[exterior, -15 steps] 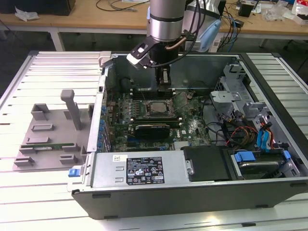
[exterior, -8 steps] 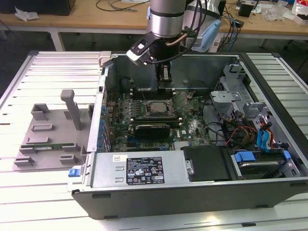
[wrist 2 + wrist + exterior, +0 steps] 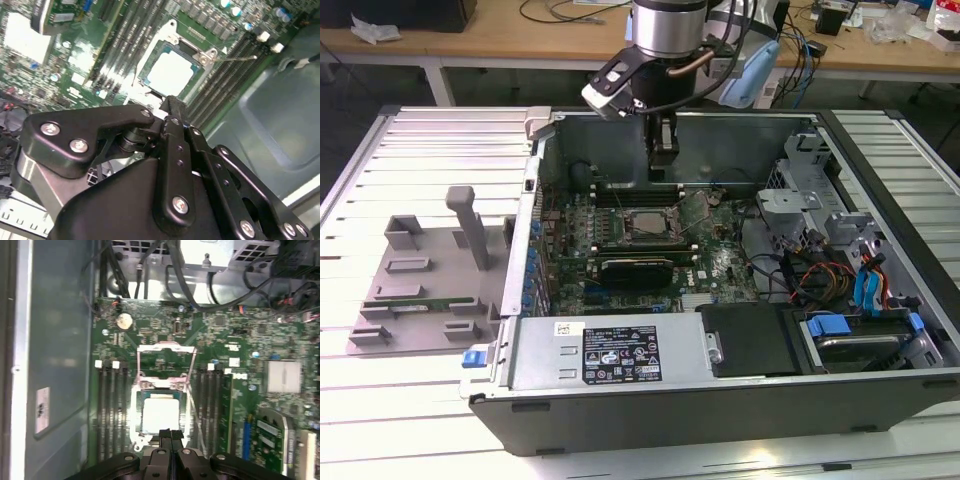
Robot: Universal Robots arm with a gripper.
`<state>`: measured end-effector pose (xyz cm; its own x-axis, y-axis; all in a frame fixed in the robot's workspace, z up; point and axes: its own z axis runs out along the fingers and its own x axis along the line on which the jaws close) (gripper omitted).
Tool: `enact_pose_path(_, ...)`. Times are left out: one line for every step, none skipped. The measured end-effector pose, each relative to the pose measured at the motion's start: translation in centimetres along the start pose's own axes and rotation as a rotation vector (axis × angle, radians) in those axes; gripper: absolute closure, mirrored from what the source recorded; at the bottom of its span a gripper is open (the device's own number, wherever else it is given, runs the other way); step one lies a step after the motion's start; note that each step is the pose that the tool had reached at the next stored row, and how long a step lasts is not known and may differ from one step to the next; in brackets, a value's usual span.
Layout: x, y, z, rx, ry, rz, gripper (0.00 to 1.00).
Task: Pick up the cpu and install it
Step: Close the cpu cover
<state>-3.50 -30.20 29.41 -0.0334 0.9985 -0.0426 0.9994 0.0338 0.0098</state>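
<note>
The gripper [image 3: 170, 433], black jointed metal, has its fingers pressed together on nothing and hangs just above the cpu [image 3: 160, 415]. In the first wrist view the cpu lies flat in the socket [image 3: 135, 412], directly under and ahead of the fingertips. It is a square with a bright silvery lid and no long axis, its edges parallel to the dark slots [image 3: 107, 410] on either side, and beyond it a thin metal load plate [image 3: 165, 348] stands flipped open over the green board [image 3: 220, 335].
</note>
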Motion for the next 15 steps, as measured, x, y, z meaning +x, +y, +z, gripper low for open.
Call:
enact_pose_path(-0.01,0.00,0.00,-0.0003,0.0083,0.000,0.89)
enact_pose_path(-0.01,0.00,0.00,-0.0003,0.0085,0.000,0.89)
enact_pose_path(-0.02,0.00,0.00,-0.0003,0.0086,0.000,0.89)
enact_pose_path(-0.03,0.00,0.00,-0.0003,0.0084,0.000,0.89)
enact_pose_path(-0.03,0.00,0.00,-0.0003,0.0084,0.000,0.89)
enact_pose_path(-0.04,0.05,0.00,-0.0003,0.0083,0.000,0.89)
enact_pose_path(-0.04,0.12,0.01,-0.0003,0.0084,0.000,0.89)
enact_pose_path(-0.05,0.46,0.02,-0.0002,0.0084,0.000,0.89)
enact_pose_path(-0.06,0.69,0.03,-0.0001,0.0084,0.000,0.89)
enact_pose_path(-0.07,1.02,0.05,0.0001,0.0085,0.000,0.89)
enact_pose_path(-0.07,1.34,0.07,0.0004,0.0084,0.000,0.89)
enact_pose_path(-0.08,1.62,0.10,0.0004,0.0085,0.000,0.89)
enact_pose_path(-0.10,1.99,0.12,0.0006,0.0085,0.000,0.89)
enact_pose_path(-0.11,2.49,0.14,0.0008,0.0085,0.000,0.89)
enact_pose_path(-0.12,2.91,0.16,0.0010,0.0085,0.000,0.89)
